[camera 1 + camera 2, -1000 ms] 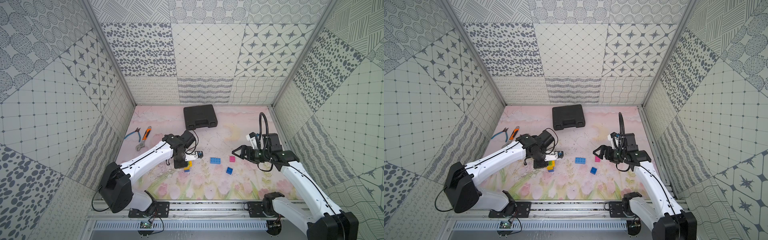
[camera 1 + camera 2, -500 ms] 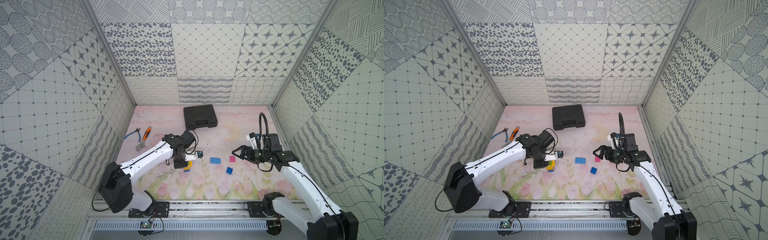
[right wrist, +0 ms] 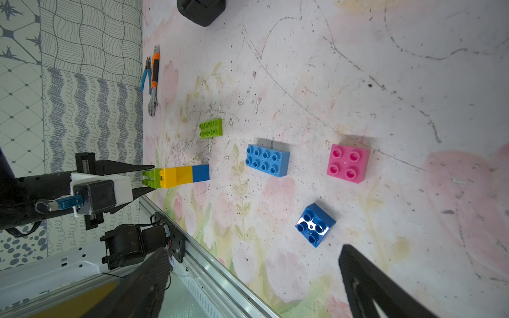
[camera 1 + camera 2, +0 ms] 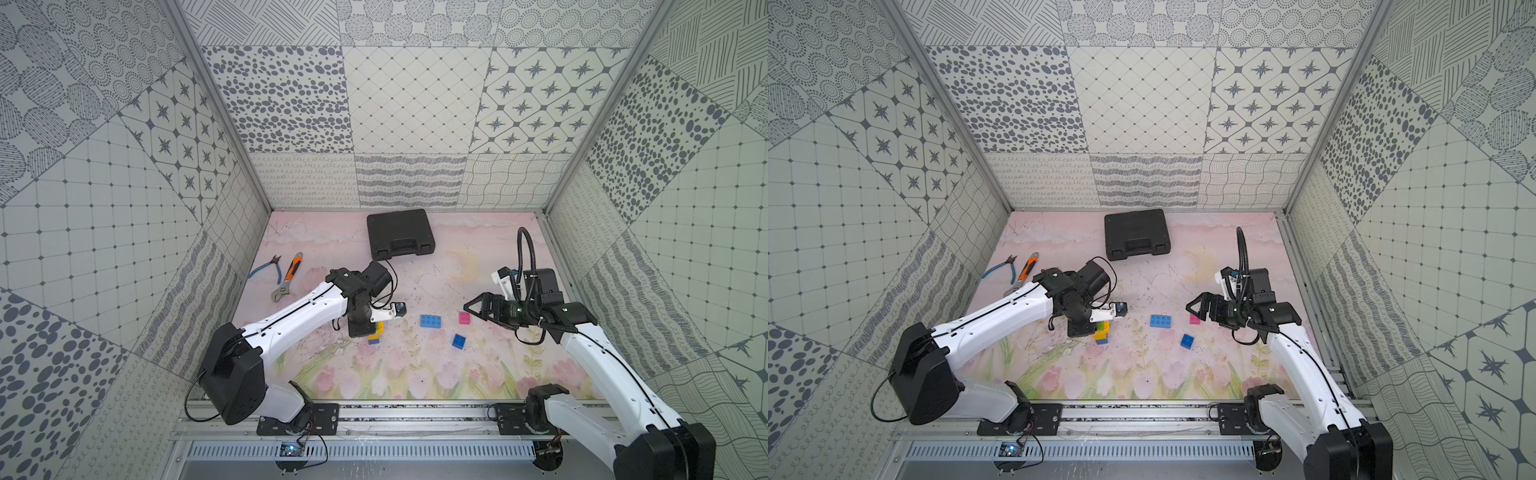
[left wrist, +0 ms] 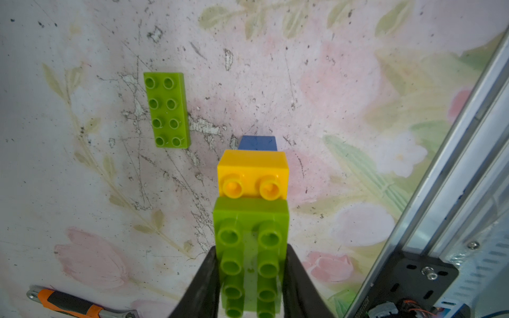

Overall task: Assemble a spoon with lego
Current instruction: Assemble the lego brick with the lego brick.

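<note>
Patterned grey-and-white walls (image 4: 415,104) all round, scuffed pink flowery mat (image 4: 415,374) underneath. Got the left gripper (image 5: 251,247) a bit left of centre, pointing straight down and pinching a lime green oblong brick (image 5: 250,217) by its long sides. Sits as the top layer of the spoon (image 3: 179,174): green over yellow over a dark blue foot, standing upright, with the green hanging off to one side and leaving two yellow studs bare. Blue foot right down at the mat, can't say for sure whether touching.

Also spotting a second lime green oblong (image 5: 167,110) lying flat, studs up, just on the far side of that stack, not touching it. Hidden under the arm in both top views, only visible from the wrist cameras.

Going right across the middle: light blue oblong (image 4: 430,321), then pink square (image 4: 464,318), plus a dark blue square (image 4: 459,340) a little nearer, turned at an angle. All studs up, all apart from each other.

Right gripper (image 3: 252,250) hovering over the mat just right of the pink one, tips aimed left, fingers spread wide open with nothing between them.

Over at the far side, closed black case (image 4: 400,233) near the back wall. Far left, orange-handled wrench (image 4: 289,278) with blue-handled pliers (image 4: 266,268) just beside it, well apart from all the bricks.
</note>
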You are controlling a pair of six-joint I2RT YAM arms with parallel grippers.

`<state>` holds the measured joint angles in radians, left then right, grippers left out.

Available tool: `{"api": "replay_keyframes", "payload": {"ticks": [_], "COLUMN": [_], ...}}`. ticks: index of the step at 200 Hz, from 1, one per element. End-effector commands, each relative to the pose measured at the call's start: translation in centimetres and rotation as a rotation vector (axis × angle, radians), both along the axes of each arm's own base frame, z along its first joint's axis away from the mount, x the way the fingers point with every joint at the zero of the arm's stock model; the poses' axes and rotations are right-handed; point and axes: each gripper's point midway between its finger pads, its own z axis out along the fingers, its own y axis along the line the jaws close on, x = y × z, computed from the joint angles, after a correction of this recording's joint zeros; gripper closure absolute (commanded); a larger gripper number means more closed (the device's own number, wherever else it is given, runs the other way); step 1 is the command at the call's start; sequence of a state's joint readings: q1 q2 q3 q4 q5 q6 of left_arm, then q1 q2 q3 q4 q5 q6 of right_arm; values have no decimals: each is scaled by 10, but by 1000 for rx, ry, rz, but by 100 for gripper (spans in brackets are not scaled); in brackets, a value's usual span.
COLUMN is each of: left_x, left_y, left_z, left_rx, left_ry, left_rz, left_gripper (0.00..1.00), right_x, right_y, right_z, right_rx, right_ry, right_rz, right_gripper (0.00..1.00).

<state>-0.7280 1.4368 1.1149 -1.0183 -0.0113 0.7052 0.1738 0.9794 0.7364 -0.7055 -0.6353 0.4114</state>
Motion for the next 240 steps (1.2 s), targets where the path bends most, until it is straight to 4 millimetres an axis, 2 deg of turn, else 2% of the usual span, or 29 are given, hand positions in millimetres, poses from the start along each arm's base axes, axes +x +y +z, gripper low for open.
{"api": "replay_keyframes", "payload": {"ticks": [1, 34, 61, 90, 144, 156, 160, 169, 175, 198, 240], "left_x": [-15, -11, -6, -5, -19, -19, -20, -23, -24, -22, -10], "left_y": [-1, -4, -3, -5, -10, -9, -10, -9, -9, -9, -16], "left_z": [-4, 7, 13, 23, 62, 65, 65, 64, 61, 48, 38], "left_rx": [-10, -24, -21, -45, -164, -179, -182, -180, -172, -148, -150], "left_ry": [72, 44, 17, 1, -14, -27, -24, -12, -2, 29, 37], "left_rz": [13, 10, 6, 20, 40, 41, 39, 30, 27, 38, 49], "left_gripper": [57, 42, 35, 30, 25, 30, 38, 82, 100, 100, 100], "right_x": [2, 3, 3, 3, 4, 4, 4, 5, 5, 6, 6], "right_y": [1, 1, 1, 1, 1, 1, 1, 1, 0, 1, 0], "right_z": [7, 5, 5, 4, 3, 2, 2, 3, 2, 2, 2], "right_rx": [3, 1, 2, 4, 1, -1, -1, -2, -3, -1, -5], "right_ry": [-60, -53, -53, -52, -52, -49, -50, -52, -50, -48, -47], "right_rz": [13, 6, 5, 2, 5, 6, 5, 4, 4, 3, 2], "right_gripper": [2, 2, 2, 2, 2, 2, 2, 2, 2, 2, 2]}}
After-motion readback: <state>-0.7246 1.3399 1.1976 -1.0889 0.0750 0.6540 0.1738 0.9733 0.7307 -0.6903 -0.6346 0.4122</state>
